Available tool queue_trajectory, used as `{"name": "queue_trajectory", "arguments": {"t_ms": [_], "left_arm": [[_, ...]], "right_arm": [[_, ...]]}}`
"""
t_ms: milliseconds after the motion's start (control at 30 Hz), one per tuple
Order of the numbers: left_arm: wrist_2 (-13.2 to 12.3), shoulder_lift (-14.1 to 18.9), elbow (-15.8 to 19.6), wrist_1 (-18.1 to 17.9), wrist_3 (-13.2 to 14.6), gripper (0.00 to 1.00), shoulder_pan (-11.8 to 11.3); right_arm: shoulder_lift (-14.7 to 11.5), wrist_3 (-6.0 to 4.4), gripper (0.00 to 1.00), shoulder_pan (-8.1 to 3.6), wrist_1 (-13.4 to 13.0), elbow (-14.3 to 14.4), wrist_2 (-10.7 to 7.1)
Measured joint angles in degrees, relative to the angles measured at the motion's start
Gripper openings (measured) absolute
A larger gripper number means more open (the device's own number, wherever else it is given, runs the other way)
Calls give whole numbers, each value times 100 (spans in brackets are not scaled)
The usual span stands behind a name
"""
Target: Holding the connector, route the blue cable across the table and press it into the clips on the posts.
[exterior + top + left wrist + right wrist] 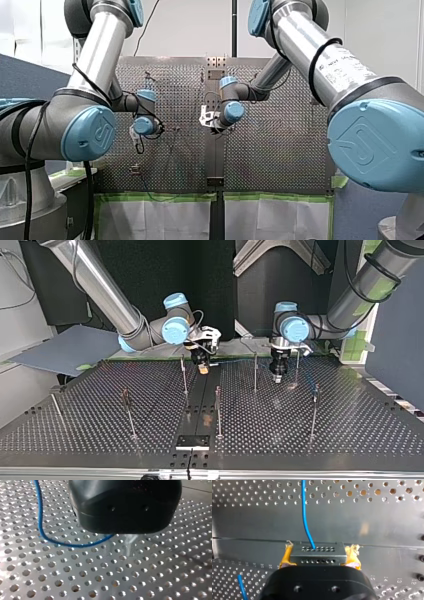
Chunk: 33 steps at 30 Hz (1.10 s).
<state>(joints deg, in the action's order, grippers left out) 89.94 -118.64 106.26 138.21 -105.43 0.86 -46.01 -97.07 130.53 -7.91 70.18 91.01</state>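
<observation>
Perforated metal plates, two of them, make up the table (350, 435), joined by one plain centre strip (201, 405). Dark panels stand behind. Positions below are taken from that strip, reading the top view from left to right.

Posts: seven thin upright posts (129, 412) counted. Three stand left of the strip, one at its right edge and three to its right.

Arms: two. My right arm comes in left of the strip, and my right gripper (202, 365) hangs over the strip's far end. In its wrist view the two yellow pads (286, 555) are closed on one grey connector (317, 555), one pad against each end. The connector's face shows two rows of small holes.

Cable: one blue cable (305, 512). It leaves the upper row of holes and runs ahead across the strip onto the perforated plate. A second short stretch of it shows beside the gripper's body. In the top view a faint blue line runs from the connector rightward to my left gripper (278, 374).

My left gripper points down close to the plate, right of the strip, between two posts. In its wrist view the black housing (125, 505) hides the tip. The cable curves over the plate and passes beneath it. Whether this gripper is open, or has hold of the cable, cannot be told.
</observation>
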Motion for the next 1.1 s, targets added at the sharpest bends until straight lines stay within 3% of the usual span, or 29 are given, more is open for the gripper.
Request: {"name": "queue_trajectory", "arguments": {"t_ms": [433, 967, 1100], "left_arm": [[341, 110, 89, 623, 402, 98, 130], [446, 890, 769, 1440, 479, 98, 494], [497, 1087, 911, 1500, 418, 98, 588]], "right_arm": [[-9, 3, 0, 34, 142, 0, -11], [-34, 11, 0, 106, 283, 1, -12], [-35, 14, 0, 126, 302, 1, -12]]}}
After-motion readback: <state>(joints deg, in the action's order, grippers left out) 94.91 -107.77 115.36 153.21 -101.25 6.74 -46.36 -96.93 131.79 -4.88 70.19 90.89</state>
